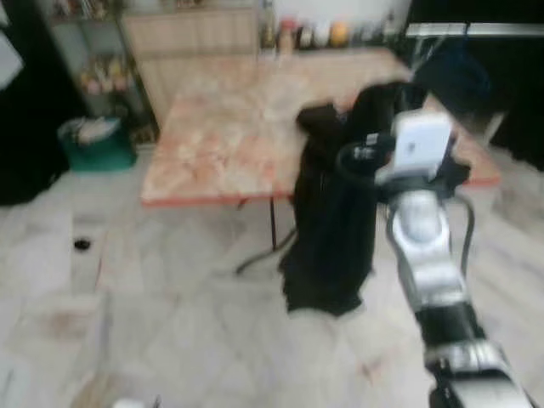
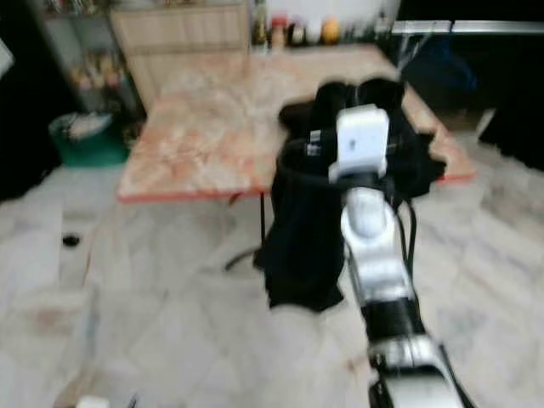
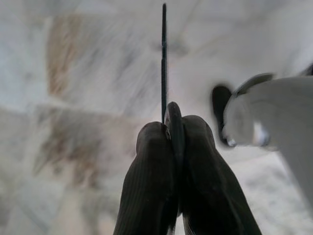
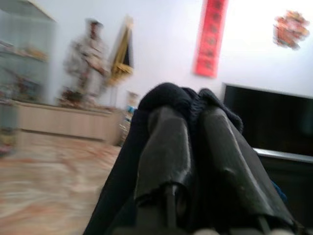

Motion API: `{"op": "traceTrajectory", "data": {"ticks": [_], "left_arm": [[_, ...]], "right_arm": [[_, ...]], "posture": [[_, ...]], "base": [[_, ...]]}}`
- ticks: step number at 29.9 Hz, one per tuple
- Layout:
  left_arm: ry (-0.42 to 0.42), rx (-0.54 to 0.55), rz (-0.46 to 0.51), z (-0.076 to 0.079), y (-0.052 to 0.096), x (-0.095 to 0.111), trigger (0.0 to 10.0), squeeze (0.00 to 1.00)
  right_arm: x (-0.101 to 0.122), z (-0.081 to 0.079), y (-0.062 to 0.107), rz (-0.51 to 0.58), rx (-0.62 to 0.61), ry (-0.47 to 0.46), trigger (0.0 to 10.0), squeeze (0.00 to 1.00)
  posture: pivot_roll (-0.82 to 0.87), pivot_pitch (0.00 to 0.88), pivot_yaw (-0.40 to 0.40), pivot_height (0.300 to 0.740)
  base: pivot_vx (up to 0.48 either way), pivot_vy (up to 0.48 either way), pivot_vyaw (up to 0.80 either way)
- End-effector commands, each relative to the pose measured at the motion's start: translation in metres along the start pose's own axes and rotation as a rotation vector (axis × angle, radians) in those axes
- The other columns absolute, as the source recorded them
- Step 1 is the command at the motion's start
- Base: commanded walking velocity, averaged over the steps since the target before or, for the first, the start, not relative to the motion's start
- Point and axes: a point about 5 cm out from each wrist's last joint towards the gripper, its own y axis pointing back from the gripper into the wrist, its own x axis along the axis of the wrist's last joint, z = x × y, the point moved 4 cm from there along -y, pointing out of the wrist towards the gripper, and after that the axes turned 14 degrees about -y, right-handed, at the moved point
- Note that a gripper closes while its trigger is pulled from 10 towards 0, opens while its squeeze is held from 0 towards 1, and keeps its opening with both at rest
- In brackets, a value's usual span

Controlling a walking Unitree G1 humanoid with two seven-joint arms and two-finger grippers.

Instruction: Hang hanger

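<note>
A black garment (image 1: 331, 229) hangs from my raised right arm (image 1: 425, 246) in front of the marble-topped table (image 1: 221, 144), its hem well above the floor. In the right wrist view my right gripper (image 4: 193, 105) is shut on the garment's black cloth (image 4: 166, 95); no hanger can be made out under the fabric. In the left wrist view my left gripper (image 3: 173, 122) points down at the floor, shut on a thin dark hanger rod (image 3: 164, 58) that sticks out past the fingertips.
The silver lower edge of a TV runs across the back right, beyond the table. A green bin (image 1: 95, 144) and shelves stand at the back left, and a wooden cabinet (image 1: 191, 34) sits behind the table. A small dark object (image 1: 82, 245) lies on the marble floor.
</note>
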Motion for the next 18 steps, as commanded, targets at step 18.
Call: {"op": "traceTrajectory", "data": {"ticks": [18], "left_arm": [[-0.026, 0.008, -0.026, -0.008, 0.002, -0.007, 10.0, 0.0]], "right_arm": [[0.122, 0.002, -0.106, 0.228, 0.027, 0.075, 10.0, 0.0]], "posture": [[-0.01, 0.0, 0.026, 0.74]], "base": [[0.429, 0.0, 0.0]]}}
